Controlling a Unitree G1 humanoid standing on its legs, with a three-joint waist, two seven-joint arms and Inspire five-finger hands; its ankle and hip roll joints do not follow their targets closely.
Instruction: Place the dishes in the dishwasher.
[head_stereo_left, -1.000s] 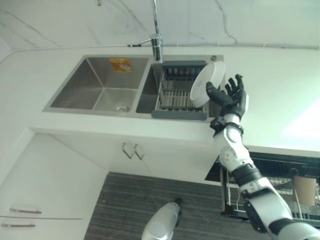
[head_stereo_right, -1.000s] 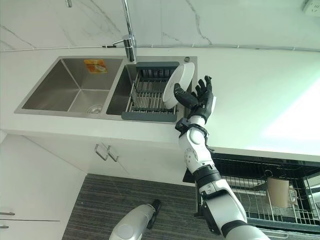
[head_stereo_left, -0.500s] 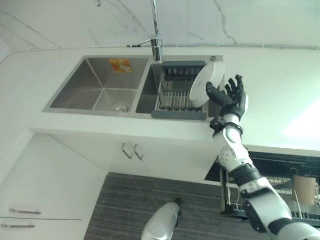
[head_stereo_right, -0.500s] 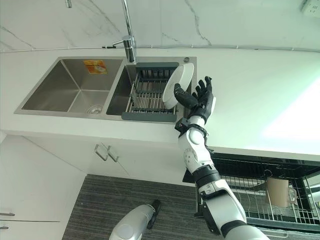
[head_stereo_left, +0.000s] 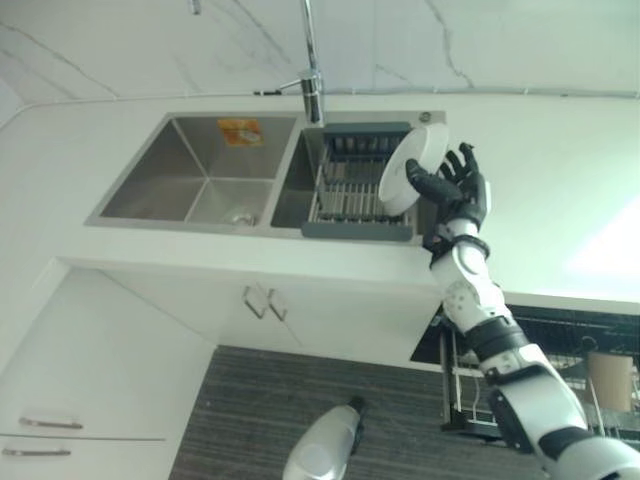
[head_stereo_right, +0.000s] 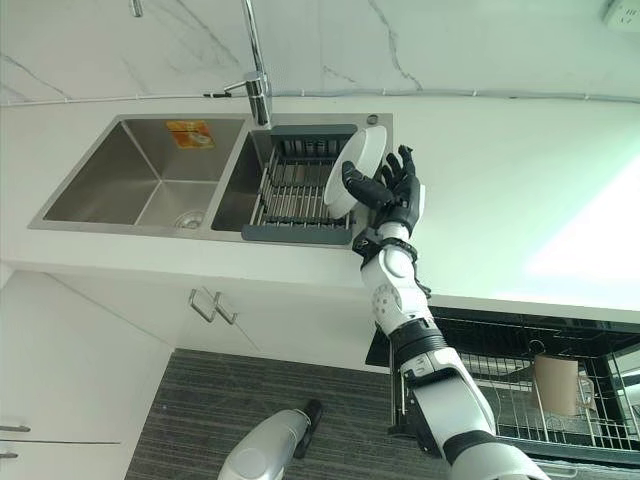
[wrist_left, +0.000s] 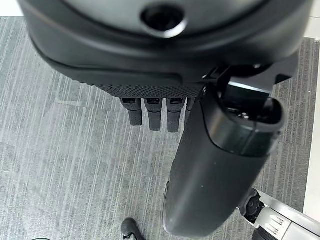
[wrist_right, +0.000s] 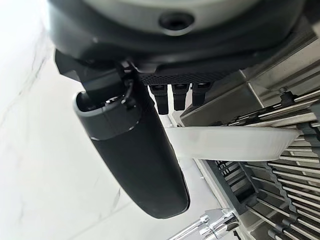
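Reaching from below: dishwasher rack (head_stereo_right: 560, 410) sits pulled out near me, ready for loading. Left hand (wrist_left: 165, 107) hangs idle, fingers relaxed. Further up, right hand (head_stereo_right: 392, 190) is spread wide, thumb touching the white plate (head_stereo_right: 358, 170) standing tilted in the sink's drying rack (head_stereo_right: 295, 185); no grip closed.

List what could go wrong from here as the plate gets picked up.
1. The plate stands tilted on edge in the rack. The right robot hand has its thumb across the face and fingers behind the rim, not clearly closed, so the plate may slip.
2. Knocked, it could fall into the sink or onto the counter.
3. Below, the dishwasher basket already holds a cup that the plate might strike.
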